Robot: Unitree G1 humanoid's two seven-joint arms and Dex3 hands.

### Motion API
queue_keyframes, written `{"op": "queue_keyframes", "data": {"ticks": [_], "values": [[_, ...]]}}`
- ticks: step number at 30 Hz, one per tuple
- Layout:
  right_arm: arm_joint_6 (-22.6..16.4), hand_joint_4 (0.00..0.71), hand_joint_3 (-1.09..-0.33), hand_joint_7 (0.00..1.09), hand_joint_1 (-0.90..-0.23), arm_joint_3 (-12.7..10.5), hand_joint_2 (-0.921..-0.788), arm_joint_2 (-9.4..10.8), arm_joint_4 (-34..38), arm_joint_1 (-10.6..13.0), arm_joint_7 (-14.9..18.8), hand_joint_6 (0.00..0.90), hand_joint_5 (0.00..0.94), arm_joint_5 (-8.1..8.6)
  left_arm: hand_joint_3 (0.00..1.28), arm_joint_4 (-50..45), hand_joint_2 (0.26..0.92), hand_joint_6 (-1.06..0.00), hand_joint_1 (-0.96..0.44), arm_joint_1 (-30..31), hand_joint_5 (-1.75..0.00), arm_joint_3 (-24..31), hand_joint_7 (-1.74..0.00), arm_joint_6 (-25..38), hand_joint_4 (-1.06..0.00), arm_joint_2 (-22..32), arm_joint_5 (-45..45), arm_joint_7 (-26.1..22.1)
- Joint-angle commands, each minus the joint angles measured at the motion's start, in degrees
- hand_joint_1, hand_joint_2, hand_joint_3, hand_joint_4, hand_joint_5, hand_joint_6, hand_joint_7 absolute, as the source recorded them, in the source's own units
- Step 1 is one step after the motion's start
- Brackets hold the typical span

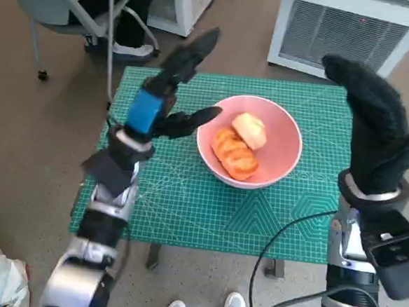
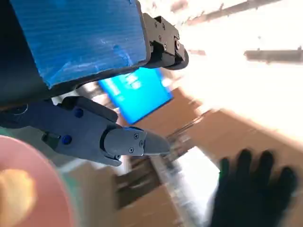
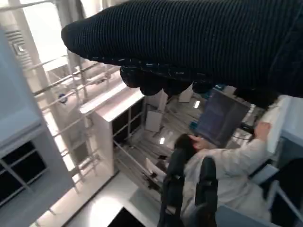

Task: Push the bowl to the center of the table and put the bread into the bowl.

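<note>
Bowl [image 1: 249, 142] sits centre frame on the bench [image 1: 186, 208], bread [image 1: 235, 154] inside. My left hand [image 1: 168, 95] is raised, fingers apart, empty; right hand [image 1: 374, 130] is lifted, fingers apart, holding nothing. Bread looks soft and light: cradle its sides, don't squeeze.

In the left wrist view the pink bowl [image 2: 33, 189] is cut off by the edge and the bread [image 2: 14, 198] in it is only a fuzzy yellow blob. The right hand [image 2: 253, 189] there is blurry too. In the head view the right hand [image 1: 374, 130] hides the table's [image 1: 186, 208] far corner. The person [image 3: 222, 165] is turned away, partly behind a chair [image 3: 189, 189].
</note>
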Motion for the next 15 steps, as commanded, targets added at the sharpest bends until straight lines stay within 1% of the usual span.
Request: {"op": "queue_keyframes", "data": {"ticks": [1,5,11,15], "values": [[1.12,0.277,-0.776,0.68,-0.556,-0.04,-0.921,0.42,-0.22,-0.70,-1.22,0.000,0.000,-0.65,0.31,-5.66,0.921,-0.20,-0.49,2.22,-0.01,1.01,-0.52,1.82,-0.37,-1.64,-3.60,-0.93],[0.97,0.273,-0.779,0.67,-0.550,0.06,-0.921,0.85,0.09,-1.64,-2.18,-0.001,0.000,-1.42,0.31,-8.44,0.921,-0.18,-0.49,3.31,-0.01,1.19,-0.57,2.40,-0.36,-2.00,-4.41,-1.49],[0.38,0.263,-0.784,0.65,-0.551,0.36,-0.921,1.59,0.09,-2.27,-3.66,-0.001,0.000,-3.22,0.31,-12.23,0.921,-0.17,-0.51,4.43,0.00,1.17,-0.59,3.54,-0.36,-2.08,-5.63,-2.99],[0.23,0.261,-0.788,0.65,-0.555,0.52,-0.921,1.57,0.73,-2.85,-4.20,-0.001,0.000,-4.07,0.31,-14.60,0.921,-0.17,-0.52,5.03,0.00,1.19,-0.61,4.08,-0.36,-2.22,-6.54,-3.82]]}}
